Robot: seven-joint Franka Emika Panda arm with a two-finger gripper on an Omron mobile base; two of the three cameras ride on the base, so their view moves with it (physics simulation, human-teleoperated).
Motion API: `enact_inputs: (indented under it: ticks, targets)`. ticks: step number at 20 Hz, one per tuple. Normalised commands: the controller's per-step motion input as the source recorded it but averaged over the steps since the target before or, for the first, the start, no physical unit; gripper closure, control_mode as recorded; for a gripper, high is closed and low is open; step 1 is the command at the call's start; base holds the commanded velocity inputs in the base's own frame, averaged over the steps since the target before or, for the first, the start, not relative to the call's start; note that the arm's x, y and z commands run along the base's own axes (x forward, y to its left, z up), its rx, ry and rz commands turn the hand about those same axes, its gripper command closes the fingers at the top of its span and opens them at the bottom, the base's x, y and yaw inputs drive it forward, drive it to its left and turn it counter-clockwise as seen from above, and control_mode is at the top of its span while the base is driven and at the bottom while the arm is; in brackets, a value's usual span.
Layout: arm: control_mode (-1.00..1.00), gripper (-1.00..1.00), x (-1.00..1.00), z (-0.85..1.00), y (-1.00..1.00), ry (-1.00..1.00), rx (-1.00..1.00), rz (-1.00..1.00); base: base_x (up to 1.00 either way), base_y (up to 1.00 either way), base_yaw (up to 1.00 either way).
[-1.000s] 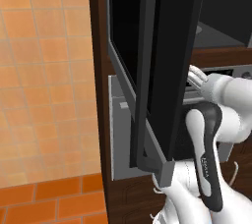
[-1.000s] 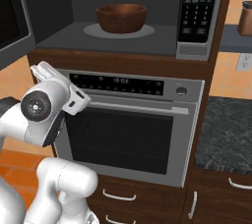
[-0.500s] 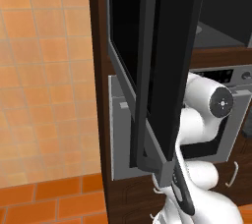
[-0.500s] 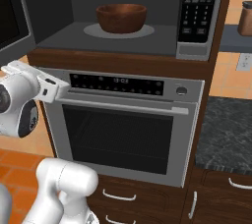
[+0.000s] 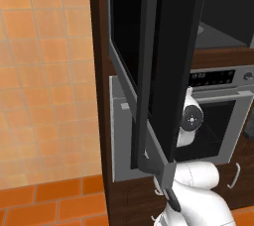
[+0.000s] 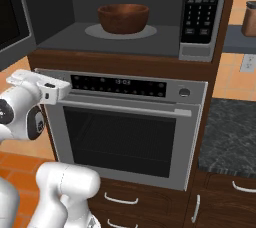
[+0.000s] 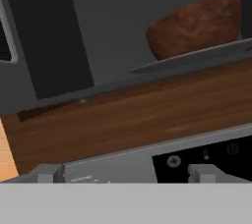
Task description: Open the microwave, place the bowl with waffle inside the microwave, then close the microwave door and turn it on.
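Observation:
The microwave point(image 6: 200, 14) stands open, and its door point(image 5: 163, 61) is swung out to the left, edge-on in the left base view. The brown bowl point(image 6: 123, 18) sits on the round plate inside the cavity. It also shows at the upper right of the hand view as the bowl point(image 7: 197, 26). Its rim hides any waffle. My gripper point(image 6: 59, 89) hangs below the cavity, by the upper left corner of the oven front. Its jaws are open and empty, and the gripper point(image 7: 127, 173) looks up at the cavity.
Below the microwave is a grey oven point(image 6: 130, 137) with a display strip and a bar handle. A dark stone counter point(image 6: 230, 132) lies to the right, with a brown jar point(image 6: 249, 18) above it. Wooden drawers point(image 6: 150, 202) run underneath. Orange tiled wall point(image 5: 44, 71) is to the left.
My arm has turned and drawn its hand left along the oven's top edge. The jaws stayed open. Bowl and microwave door have not moved.

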Motion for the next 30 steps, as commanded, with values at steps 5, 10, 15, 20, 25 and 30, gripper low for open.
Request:
enact_inputs:
  ticks: [5,10,15,20,25,30]
  targets:
    - [-1.0,-1.0,0.0,-0.22,0.62,-0.18,-0.17,0.0,0.0,0.0,0.0]
    - [-1.0,-1.0,-0.4,0.05,0.66,-0.13,-0.08,-0.01,0.0,0.0,0.0]
    - [-1.0,-1.0,-0.82,0.24,0.69,-0.02,-0.06,-0.04,0.0,0.0,0.0]
    - [-1.0,-1.0,-0.98,0.42,0.4,0.0,-0.01,-0.09,0.0,0.0,0.0]
    - [-1.0,-1.0,-0.78,0.4,0.11,-0.01,0.0,-0.08,0.0,0.0,0.0]
    - [-1.0,-1.0,-0.4,0.14,0.0,-0.18,-0.02,-0.14,0.0,0.0,0.0]
